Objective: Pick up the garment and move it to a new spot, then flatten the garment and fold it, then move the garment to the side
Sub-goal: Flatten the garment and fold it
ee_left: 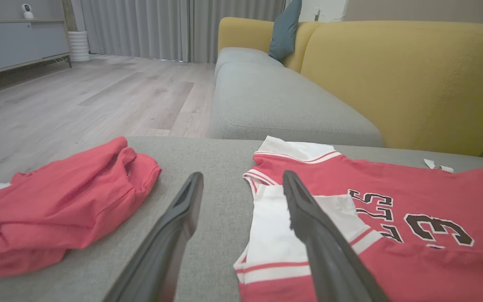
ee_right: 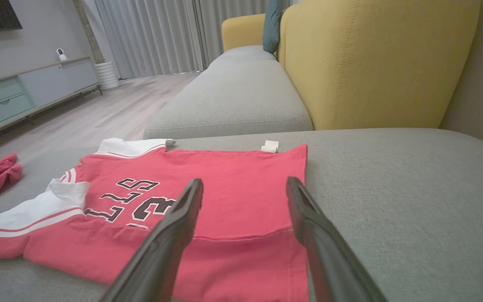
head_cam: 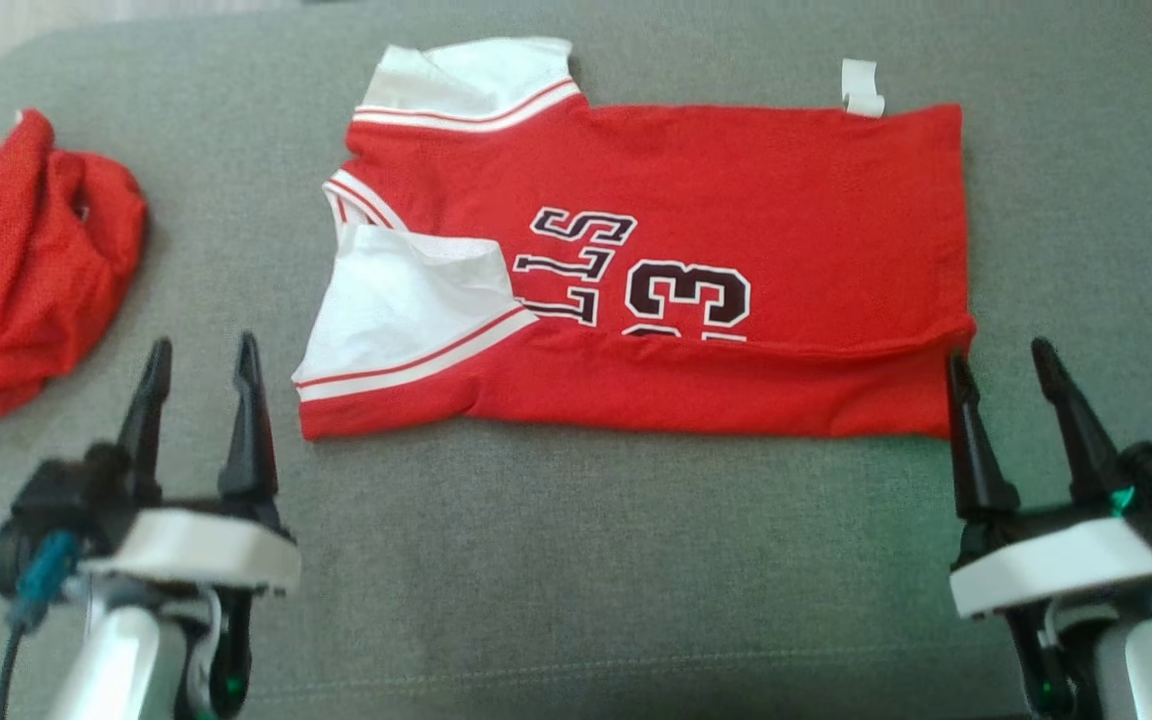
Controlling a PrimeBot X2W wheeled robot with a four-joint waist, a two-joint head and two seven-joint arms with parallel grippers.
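Jersey (head_cam: 736, 200) flat on the cushion (head_cam: 586, 560), near edge folded
Red heap (head_cam: 26, 270) sits left, out of the way; left gripper (head_cam: 204, 342) and right gripper (head_cam: 998, 352) flank the folded edge, fingers apart and empty, likely placed for another fold.

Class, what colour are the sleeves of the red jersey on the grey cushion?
The jersey sleeves are white with red-striped edges; clearest in the head view.

A grey seat (head_cam: 576, 560) ran along a yellow backrest (ee_left: 392, 75), with a teal cushion (ee_left: 283, 29) at its far end. Grey curtains (ee_left: 141, 25) hung beyond a pale wood floor (ee_left: 78, 92). A low cabinet (ee_right: 36, 90) stood against the wall (ee_right: 36, 37).
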